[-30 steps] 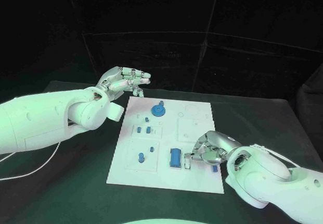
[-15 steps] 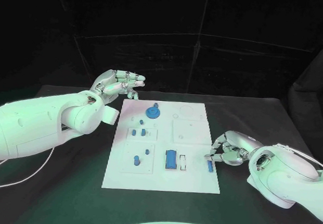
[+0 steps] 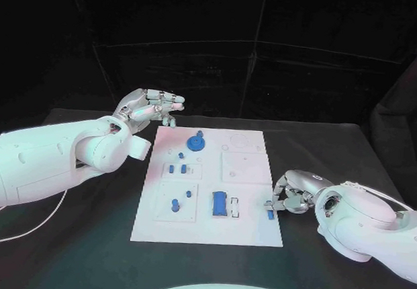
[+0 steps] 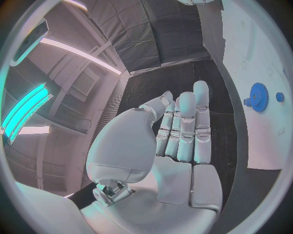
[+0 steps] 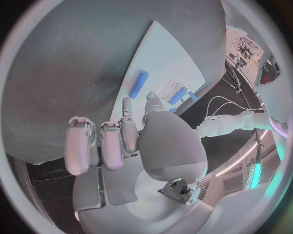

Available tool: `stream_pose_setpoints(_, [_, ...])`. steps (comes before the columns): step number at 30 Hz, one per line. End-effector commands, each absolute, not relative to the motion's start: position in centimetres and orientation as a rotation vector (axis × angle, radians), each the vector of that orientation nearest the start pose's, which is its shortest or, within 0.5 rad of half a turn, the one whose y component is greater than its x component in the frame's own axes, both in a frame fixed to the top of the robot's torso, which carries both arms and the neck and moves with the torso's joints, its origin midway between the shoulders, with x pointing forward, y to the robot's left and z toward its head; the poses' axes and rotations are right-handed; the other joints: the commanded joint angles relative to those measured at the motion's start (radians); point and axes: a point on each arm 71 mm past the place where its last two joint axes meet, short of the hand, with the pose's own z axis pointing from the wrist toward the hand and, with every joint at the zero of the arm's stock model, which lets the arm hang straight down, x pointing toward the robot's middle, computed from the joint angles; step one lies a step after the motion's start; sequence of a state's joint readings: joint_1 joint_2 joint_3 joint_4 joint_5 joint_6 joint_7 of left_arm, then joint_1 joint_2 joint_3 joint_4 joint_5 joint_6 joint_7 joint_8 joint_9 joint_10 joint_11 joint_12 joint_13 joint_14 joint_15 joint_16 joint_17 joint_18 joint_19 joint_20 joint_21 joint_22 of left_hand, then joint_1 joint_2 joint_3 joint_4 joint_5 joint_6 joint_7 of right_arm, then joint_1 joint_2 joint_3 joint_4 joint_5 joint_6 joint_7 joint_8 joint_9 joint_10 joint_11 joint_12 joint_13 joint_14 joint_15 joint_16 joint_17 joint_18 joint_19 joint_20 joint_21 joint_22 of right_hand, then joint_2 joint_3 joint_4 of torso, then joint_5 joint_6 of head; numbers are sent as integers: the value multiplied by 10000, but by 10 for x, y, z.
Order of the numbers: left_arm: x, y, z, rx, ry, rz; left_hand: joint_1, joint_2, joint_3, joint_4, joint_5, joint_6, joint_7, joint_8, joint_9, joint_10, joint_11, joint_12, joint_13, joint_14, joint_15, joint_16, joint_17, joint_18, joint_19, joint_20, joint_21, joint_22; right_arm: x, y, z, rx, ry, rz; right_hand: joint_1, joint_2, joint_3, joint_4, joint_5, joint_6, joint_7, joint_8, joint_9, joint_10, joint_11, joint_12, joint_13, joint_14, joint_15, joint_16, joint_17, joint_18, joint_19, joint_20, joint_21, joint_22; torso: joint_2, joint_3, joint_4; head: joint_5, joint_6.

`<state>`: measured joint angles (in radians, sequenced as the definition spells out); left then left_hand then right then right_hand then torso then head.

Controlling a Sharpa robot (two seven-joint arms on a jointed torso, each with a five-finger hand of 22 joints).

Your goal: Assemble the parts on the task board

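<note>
Head view: our right hand [image 3: 290, 193] hovers at the board's [image 3: 250, 232] four-o'clock edge, fingers curled beside a blue peg [image 3: 270, 215] — grasp uncertain. Left hand [image 3: 149, 106], loosely curled and holding nothing, waits at eleven o'clock. Risk: a nudge rolls the peg off the board.

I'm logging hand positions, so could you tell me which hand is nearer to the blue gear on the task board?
Left. The left hand hangs just beyond the board's far left corner, close to the blue gear; the right hand is at the board's near right edge.
</note>
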<state>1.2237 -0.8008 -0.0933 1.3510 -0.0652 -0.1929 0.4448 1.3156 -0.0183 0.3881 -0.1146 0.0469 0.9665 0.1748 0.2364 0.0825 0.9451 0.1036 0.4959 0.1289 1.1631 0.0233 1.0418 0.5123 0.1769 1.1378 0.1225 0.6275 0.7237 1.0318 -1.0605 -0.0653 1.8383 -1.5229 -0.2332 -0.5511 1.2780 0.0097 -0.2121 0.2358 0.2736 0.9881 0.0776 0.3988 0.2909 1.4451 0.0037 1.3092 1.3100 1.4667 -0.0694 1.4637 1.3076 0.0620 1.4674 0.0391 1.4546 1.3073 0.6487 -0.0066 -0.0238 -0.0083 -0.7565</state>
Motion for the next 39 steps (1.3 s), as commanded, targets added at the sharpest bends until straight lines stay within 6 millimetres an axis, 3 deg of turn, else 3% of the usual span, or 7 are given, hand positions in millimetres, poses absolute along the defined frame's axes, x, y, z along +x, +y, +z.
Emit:
stream_pose_setpoints(1, [515, 234, -189, -9946, 14272, -15452, -78, 18, -25, 10, 34, -65, -3, 53, -3, -66, 19, 35, 12, -38, 5, 35, -8, 59, 33, 16, -46, -15, 388, -233, -252, -100, 20310, 2702, 5, -35, -41, -14, -73, 87, -23, -46, 16, 34, -61, -72, 447, 622, -2, -26, 415, -153, 157, 22, -2, 474, -1, -1, 6, 1, -21])
stream_pose_setpoints(15, [515, 235, -190, -9952, 14273, -15437, -78, 18, -25, 10, 34, -65, -3, 53, -3, -66, 19, 35, 12, -38, 5, 35, -8, 59, 33, 16, -46, -15, 389, -228, -257, -404, 20656, 2564, 388, 56, -31, -209, 51, 156, -31, -130, 34, 42, -75, -81, 469, 625, -18, -23, 439, -158, 162, 1, 3, 494, -5, -4, 5, 11, -69])
stream_pose_setpoints(18, [515, 235, -190, -9953, 14274, -15435, -78, 18, -25, 10, 34, -65, -3, 53, -3, -66, 19, 35, 12, -38, 5, 35, -8, 59, 33, 16, -46, -15, 389, -225, -257, -526, 20702, 2570, 809, 188, 95, -461, 108, 195, -53, -179, 41, 43, -98, -90, 478, 628, -37, -16, 459, -159, 165, -15, 6, 505, -3, -7, 6, 9, -69])
stream_pose_setpoints(26, [515, 235, -190, -9956, 14268, -15426, -69, 23, -20, 2, 34, -64, -6, 62, -2, -68, 17, 48, 13, -42, 3, 39, -13, 60, 35, 15, -51, -18, 390, -220, -261, -944, 20885, 2380, 1687, 470, 562, -1045, -307, 236, -76, -358, 8, 13, -130, -149, 475, 627, -71, -22, 469, -164, 170, -51, 11, 528, -8, -9, 21, 1, -94])
stream_pose_setpoints(33, [515, 236, -190, -9961, 14262, -15413, -65, 25, -18, 0, 34, -64, -6, 64, -2, -69, 16, 50, 12, -43, 2, 39, -14, 61, 35, 15, -52, -18, 390, -217, -261, -774, 20708, 2478, 1796, 604, 991, -1149, 228, 188, -15, -646, -101, -19, -90, -216, 459, 627, -41, -28, 476, -169, 175, -35, 16, 547, -12, -10, 14, 32, -67])
stream_pose_setpoints(37, [515, 236, -190, -9967, 14266, -15403, -46, 29, -8, -14, 34, -65, -9, 70, -1, -72, 13, 58, 12, -46, -1, 42, -18, 62, 36, 12, -54, -20, 389, -217, -260, -130, 20684, 2733, 1425, 608, 1248, -861, 1080, 126, 39, -911, -206, -61, -40, -329, 397, 625, -2, -39, 470, -159, 155, 0, -14, 500, -18, -8, 32, 57, -51])
stream_pose_setpoints(39, [515, 236, -190, -9969, 14268, -15401, -27, 29, 0, -30, 35, -66, -11, 75, -1, -75, 10, 65, 12, -48, -4, 45, -21, 63, 38, 10, -56, -21, 388, -217, -258, 179, 20634, 2899, 1343, 552, 1382, -789, 1312, 133, 54, -997, -239, -62, -31, -341, 396, 626, 6, -39, 475, -156, 155, 6, -16, 499, -22, -14, 26, 57, -36])
